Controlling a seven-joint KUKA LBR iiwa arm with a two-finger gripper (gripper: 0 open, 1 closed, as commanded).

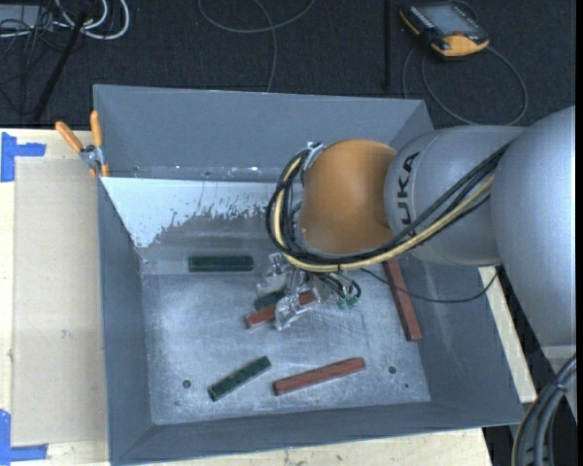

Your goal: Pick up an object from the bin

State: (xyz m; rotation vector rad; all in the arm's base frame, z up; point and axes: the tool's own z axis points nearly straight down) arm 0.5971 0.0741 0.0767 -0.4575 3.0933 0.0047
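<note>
My gripper [284,304] is low in the middle of the bin, under the orange cover. Its metal fingers stand around a small reddish-brown bar [262,316] lying on the floor there; part of the bar is hidden by the fingers. A dark green bar [221,262] lies to the upper left of the gripper near the back wall. Another dark green bar [239,378] lies toward the front, below the gripper. A longer reddish-brown bar [319,376] lies at the front right of it.
One more reddish-brown bar [403,302] leans along the bin's right wall, partly under the arm. The arm and its cables cover the bin's right back part.
</note>
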